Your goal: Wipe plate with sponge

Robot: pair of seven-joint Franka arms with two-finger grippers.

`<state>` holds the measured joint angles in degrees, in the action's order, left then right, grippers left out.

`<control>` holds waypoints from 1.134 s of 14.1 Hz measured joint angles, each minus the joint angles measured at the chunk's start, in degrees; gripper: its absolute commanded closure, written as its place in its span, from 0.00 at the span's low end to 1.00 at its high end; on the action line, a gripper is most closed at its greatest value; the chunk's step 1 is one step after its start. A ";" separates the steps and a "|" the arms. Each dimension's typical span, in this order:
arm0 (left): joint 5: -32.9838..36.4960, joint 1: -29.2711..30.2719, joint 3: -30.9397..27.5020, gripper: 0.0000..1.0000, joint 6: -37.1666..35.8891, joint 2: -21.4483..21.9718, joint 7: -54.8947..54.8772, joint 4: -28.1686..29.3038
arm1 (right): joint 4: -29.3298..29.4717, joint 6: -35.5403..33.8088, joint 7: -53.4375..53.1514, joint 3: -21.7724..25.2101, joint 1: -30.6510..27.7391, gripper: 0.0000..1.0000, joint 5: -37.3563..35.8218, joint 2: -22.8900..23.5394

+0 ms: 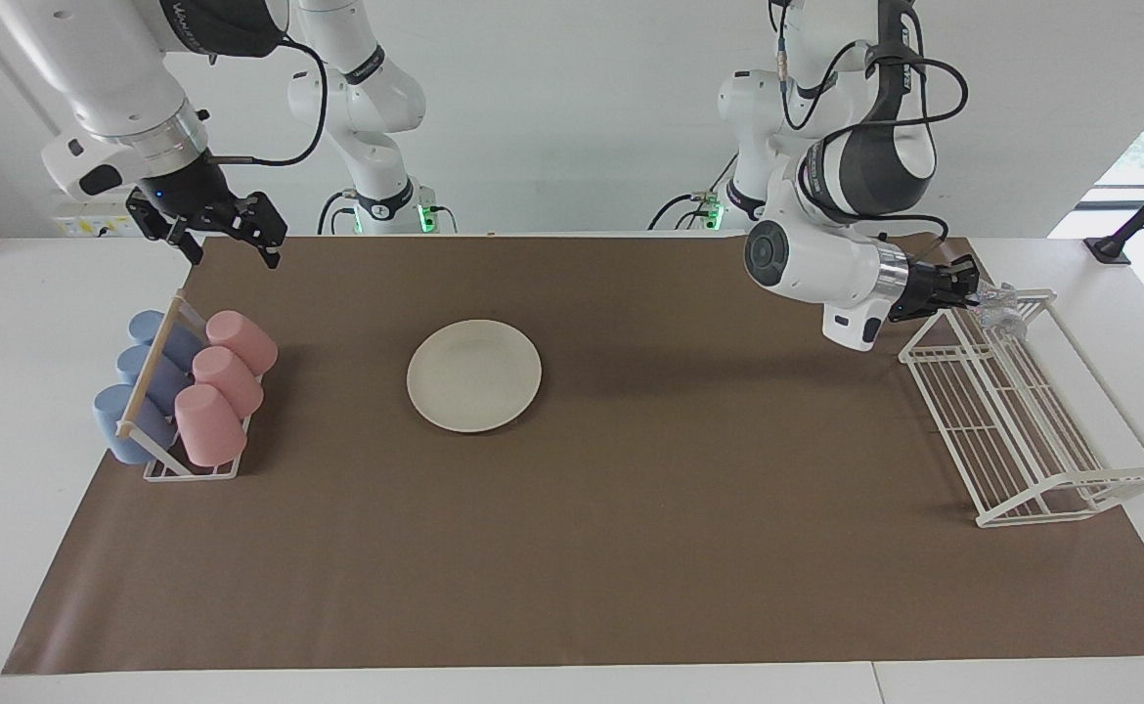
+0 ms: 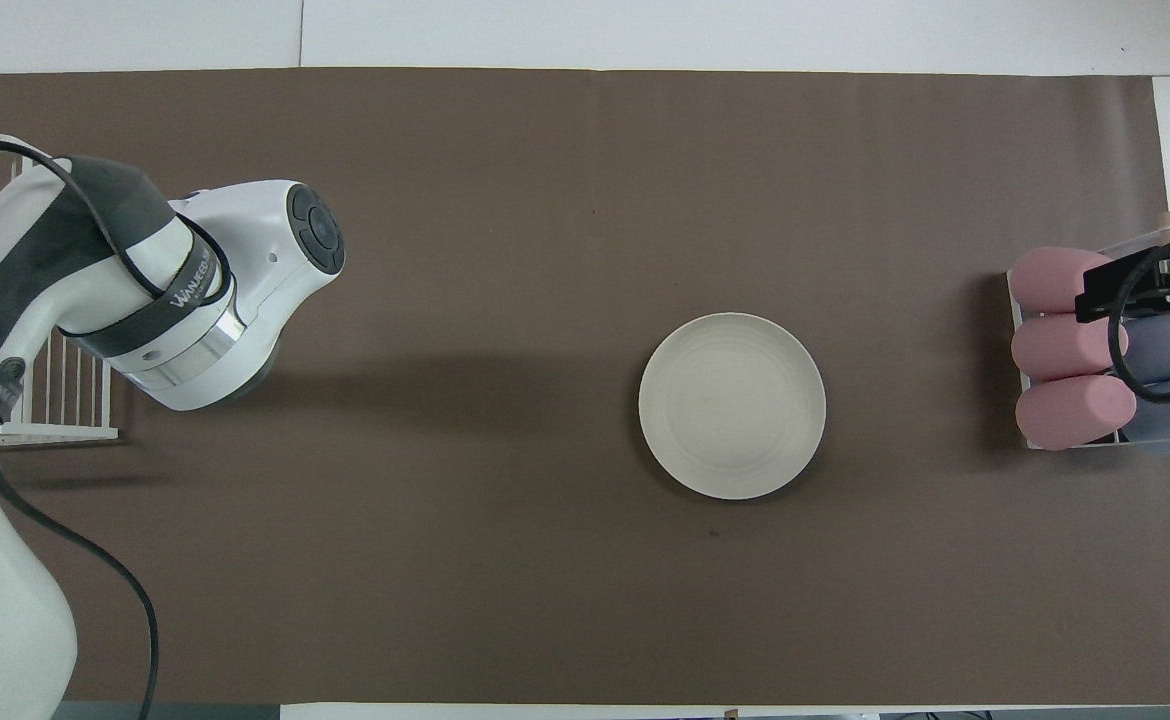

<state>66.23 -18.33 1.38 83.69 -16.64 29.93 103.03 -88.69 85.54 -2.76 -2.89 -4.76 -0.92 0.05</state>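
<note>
The cream plate (image 1: pixel 474 375) lies flat on the brown mat near the middle of the table, and also shows in the overhead view (image 2: pixel 732 405). The silvery sponge (image 1: pixel 999 311) is held over the robots' end of the white wire rack (image 1: pixel 1022 430). My left gripper (image 1: pixel 968 290) holds the sponge above the rack; the overhead view hides it under the arm. My right gripper (image 1: pixel 230 249) is open and empty, raised over the mat's edge by the cup holder; it also shows in the overhead view (image 2: pixel 1160 285).
A small holder (image 1: pixel 191 471) at the right arm's end of the table carries three pink cups (image 1: pixel 225 381) and three blue cups (image 1: pixel 162 390) lying on their sides. The brown mat (image 1: pixel 631 548) covers most of the table.
</note>
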 measured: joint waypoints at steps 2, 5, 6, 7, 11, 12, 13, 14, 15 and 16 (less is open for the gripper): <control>2.55 1.33 -0.16 1.00 1.65 -3.60 3.04 -0.97 | -0.01 0.00 0.26 0.16 -0.06 0.00 0.00 0.00; 4.22 3.54 -0.29 1.00 3.61 -4.85 4.12 -1.86 | -0.02 0.01 3.51 0.48 -0.13 0.00 0.00 0.00; 4.23 3.76 -0.30 1.00 3.83 -4.84 4.94 -1.96 | -0.02 0.01 4.25 0.52 -0.13 0.00 0.00 0.00; 4.23 3.77 -0.29 1.00 4.27 -4.85 5.67 -1.94 | -0.02 0.01 4.66 0.54 -0.13 0.00 0.00 0.00; 4.23 4.16 -0.28 1.00 5.67 -4.86 7.75 -1.32 | -0.02 0.36 4.86 0.74 -0.17 0.00 0.00 0.00; 4.23 4.50 -0.29 1.00 6.28 -4.86 8.10 -1.02 | -0.02 0.36 4.87 0.75 -0.17 0.00 0.00 0.00; 4.23 4.79 -0.35 1.00 6.84 -4.87 8.42 -0.79 | -0.02 0.36 4.89 0.75 -0.14 0.00 0.00 0.00; 4.23 5.04 -0.34 1.00 7.17 -4.87 8.74 -0.65 | -0.02 0.36 4.92 0.74 -0.09 0.00 0.00 0.00; 4.23 5.20 -0.34 0.85 7.43 -4.87 8.99 -0.62 | -0.02 0.36 4.93 0.73 -0.07 0.00 0.00 0.00; 4.23 5.30 -0.34 0.01 7.57 -4.86 9.10 -0.62 | -0.02 0.36 4.94 0.73 -0.07 0.00 0.00 0.00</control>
<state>70.46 -13.03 1.04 91.26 -21.50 39.03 102.41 -88.71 85.90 2.19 -2.16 -4.82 -0.92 0.05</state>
